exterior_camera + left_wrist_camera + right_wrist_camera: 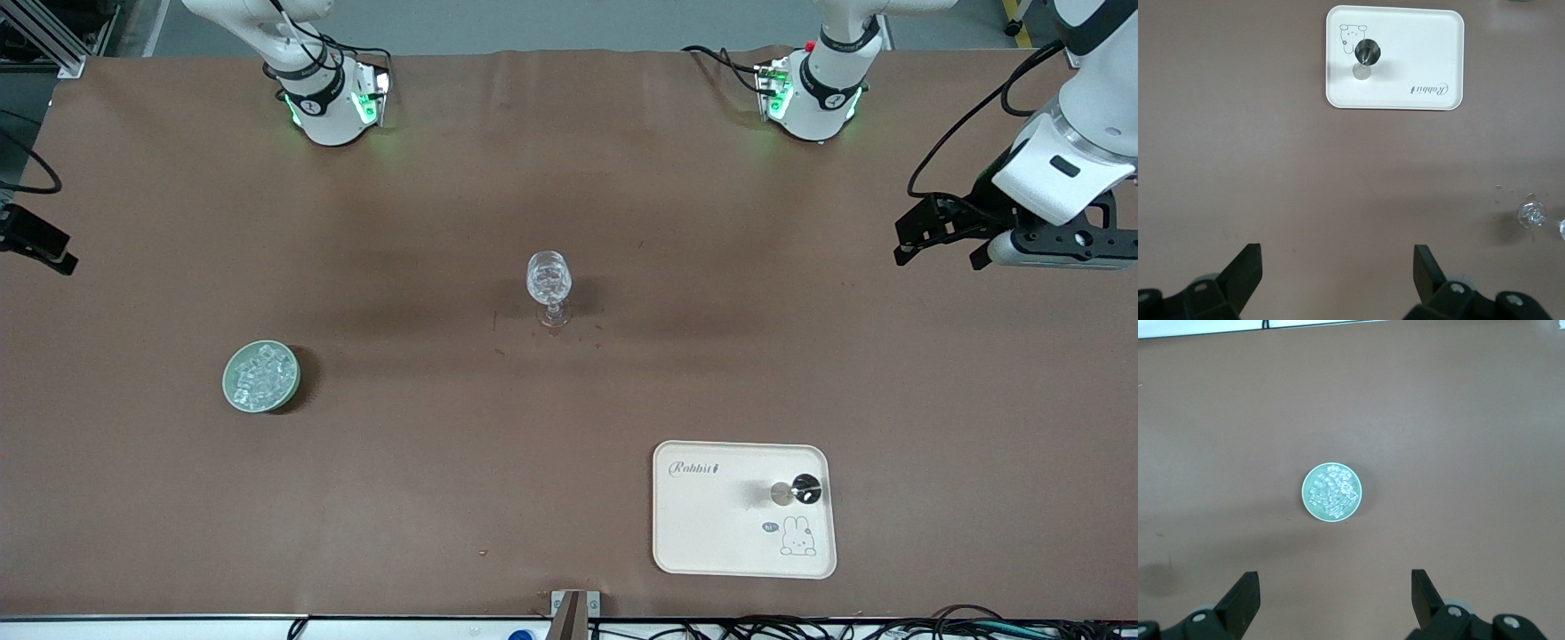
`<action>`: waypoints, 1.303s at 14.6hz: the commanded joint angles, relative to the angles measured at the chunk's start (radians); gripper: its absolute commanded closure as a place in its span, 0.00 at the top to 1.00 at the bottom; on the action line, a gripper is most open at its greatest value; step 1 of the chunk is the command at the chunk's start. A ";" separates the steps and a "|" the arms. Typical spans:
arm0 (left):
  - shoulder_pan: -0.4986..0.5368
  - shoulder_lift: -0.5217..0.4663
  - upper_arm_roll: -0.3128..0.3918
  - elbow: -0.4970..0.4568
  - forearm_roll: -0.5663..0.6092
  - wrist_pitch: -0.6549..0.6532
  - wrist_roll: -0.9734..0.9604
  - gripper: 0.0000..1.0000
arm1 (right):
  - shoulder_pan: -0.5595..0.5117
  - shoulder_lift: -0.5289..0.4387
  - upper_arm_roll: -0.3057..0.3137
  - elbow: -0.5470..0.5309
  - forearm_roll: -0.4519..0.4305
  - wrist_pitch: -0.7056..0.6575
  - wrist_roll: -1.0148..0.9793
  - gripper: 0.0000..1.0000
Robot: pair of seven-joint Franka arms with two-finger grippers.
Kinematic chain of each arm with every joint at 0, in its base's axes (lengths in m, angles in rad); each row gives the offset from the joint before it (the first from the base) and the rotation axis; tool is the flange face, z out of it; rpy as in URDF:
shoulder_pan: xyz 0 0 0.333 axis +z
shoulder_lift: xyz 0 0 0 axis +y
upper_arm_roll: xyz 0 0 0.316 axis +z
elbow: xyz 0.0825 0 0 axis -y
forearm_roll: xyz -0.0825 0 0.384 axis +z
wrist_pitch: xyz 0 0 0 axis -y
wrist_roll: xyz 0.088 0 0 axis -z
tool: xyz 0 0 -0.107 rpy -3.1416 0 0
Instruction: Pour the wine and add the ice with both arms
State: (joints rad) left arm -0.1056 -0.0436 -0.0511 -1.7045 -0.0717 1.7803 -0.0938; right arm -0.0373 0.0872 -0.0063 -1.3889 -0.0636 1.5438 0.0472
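A wide brown table (569, 418) fills the front view, with two white robot arms based along its top edge. The left arm (1080, 133) bends down at about 2 o'clock in that view, at its own end of the table. Its black left gripper (942, 233) hangs in the air above bare tabletop, jaws spread wide, holding and touching nothing. In the left wrist view its two fingertips (1248, 267) stand well apart with brown table between them.

The right arm (293, 62) comes in from out of view at about 9 o'clock. The right gripper (1331, 600) shows mainly in the right wrist view, where its fingertips (1245, 590) are spread wide and empty, up in the air above the table with the ice bowl in sight below; a dark part at the 9 o'clock edge of the front view belongs to it.

A cream tray (711, 533), printed with a rabbit and the word "Rabbit", lies at about 5 o'clock, near the front camera. On it stands a small metal measuring cup (805, 487).

A pale green bowl (233, 391) sits at about 8 o'clock, toward the right arm's end. The ice (264, 376), a heap of small clear cubes, lies in it.

A clear stemmed wine glass (548, 277) stands upright near the table's centre, well apart from bowl and tray.
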 commanded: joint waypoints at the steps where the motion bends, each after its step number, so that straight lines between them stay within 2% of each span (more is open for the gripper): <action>1: -0.011 -0.006 0.010 -0.009 0.020 0.014 0.020 1.00 | -0.013 -0.027 0.017 -0.033 0.008 0.005 -0.007 1.00; 5: -0.006 -0.002 0.011 -0.017 0.035 0.021 0.048 1.00 | -0.006 -0.027 0.016 -0.035 0.008 0.002 -0.006 1.00; 8: -0.014 -0.001 0.008 -0.018 0.095 0.027 0.049 1.00 | 0.007 -0.027 0.009 -0.035 0.010 0.002 -0.006 1.00; 19: -0.011 -0.009 0.007 -0.009 0.085 -0.047 0.012 1.00 | 0.011 -0.027 -0.001 -0.033 0.013 0.002 -0.006 1.00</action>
State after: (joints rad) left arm -0.1129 -0.0376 -0.0471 -1.7132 0.0005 1.7529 -0.0676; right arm -0.0314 0.0871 0.0007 -1.3947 -0.0636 1.5438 0.0472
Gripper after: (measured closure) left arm 0.000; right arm 0.000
